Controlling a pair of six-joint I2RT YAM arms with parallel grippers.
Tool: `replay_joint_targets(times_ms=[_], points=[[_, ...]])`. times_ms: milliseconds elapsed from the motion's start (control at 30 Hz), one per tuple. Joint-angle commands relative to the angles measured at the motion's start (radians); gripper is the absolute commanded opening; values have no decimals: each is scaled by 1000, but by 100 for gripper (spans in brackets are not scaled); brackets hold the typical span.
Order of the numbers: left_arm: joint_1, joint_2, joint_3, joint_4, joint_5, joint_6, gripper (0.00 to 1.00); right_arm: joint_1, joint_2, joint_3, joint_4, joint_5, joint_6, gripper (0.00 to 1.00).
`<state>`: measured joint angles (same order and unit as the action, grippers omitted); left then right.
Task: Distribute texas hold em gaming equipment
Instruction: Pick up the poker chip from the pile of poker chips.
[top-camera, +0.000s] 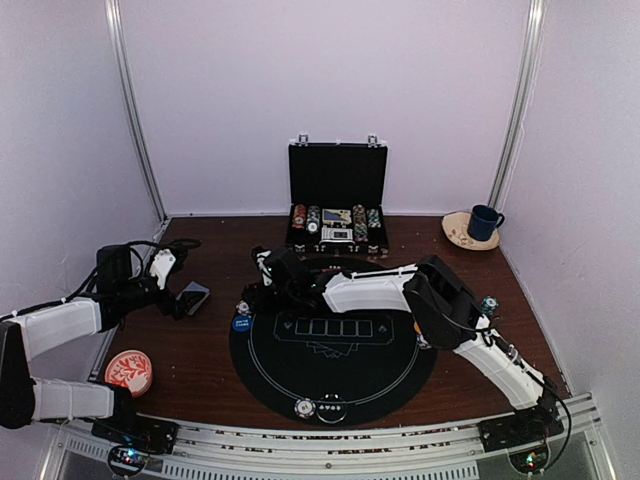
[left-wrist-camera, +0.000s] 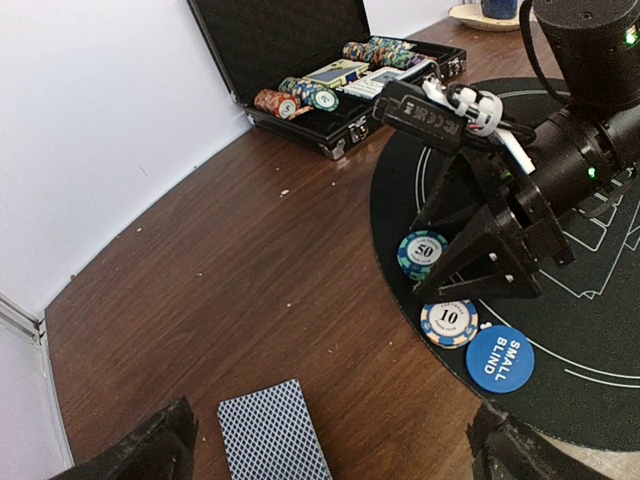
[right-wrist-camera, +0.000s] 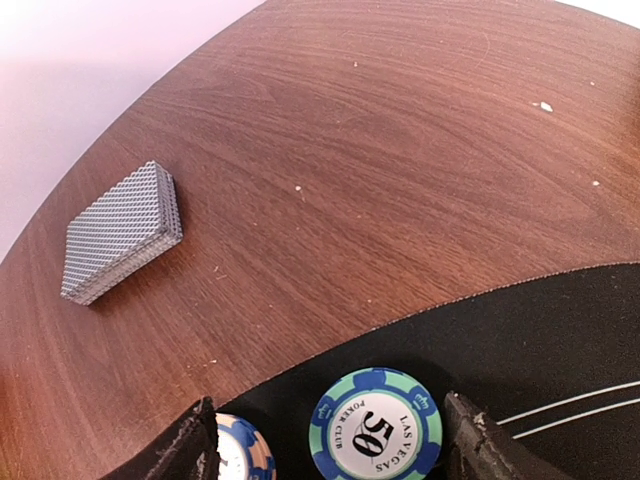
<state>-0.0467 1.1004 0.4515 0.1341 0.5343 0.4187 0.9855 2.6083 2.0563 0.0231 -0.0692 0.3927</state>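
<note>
Two arms are out over the wooden table. The black mat lies in the centre, with the open briefcase beyond its far edge. The right arm reaches across the mat to its far-left rim. The left arm sits off the mat, over bare wood to the left.

Left gripper: fingers spread wide, holding nothing. The card deck lies flat on the wood just ahead of it, within the span of the fingers. Its long axis runs away from the wrist, slightly tilted, so the short side faces the closing line. The left arm is clearly the nearer one to the deck.

Right gripper: fingers parted, low over the mat's edge, pinching nothing. The 50 chip lies flat on the mat between them, off-centre. It is close against the finger at the right of the wrist view, with a clear gap to the other. Whether it touches on the near side cannot be told. The 10 chip sits just beside it at the mat's rim, next to the other finger. The small-blind button comes next along the rim.

Judgement: the chip is round, so there is no axis to line up. What counts is that it is straddled but offset. Closing from here would likely slide it sideways before gripping, and the 10 chip risks a nudge.
</note>
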Motion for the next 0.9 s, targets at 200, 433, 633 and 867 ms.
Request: replay_joint_targets(times_ms=[200,433,633,867], points=[[-2,4,-4,48,6,11,98,6,-8,3,10,-63,27,76],[-2,5,-4,49,6,11,98,10,13,28,2,-73,34,76],[-2,6,-4,49,9,11,98,12,16,36,3,-78,32,76],[-2,6,-4,50,7,10,98,10,-36,12,-34,16,13,78]])
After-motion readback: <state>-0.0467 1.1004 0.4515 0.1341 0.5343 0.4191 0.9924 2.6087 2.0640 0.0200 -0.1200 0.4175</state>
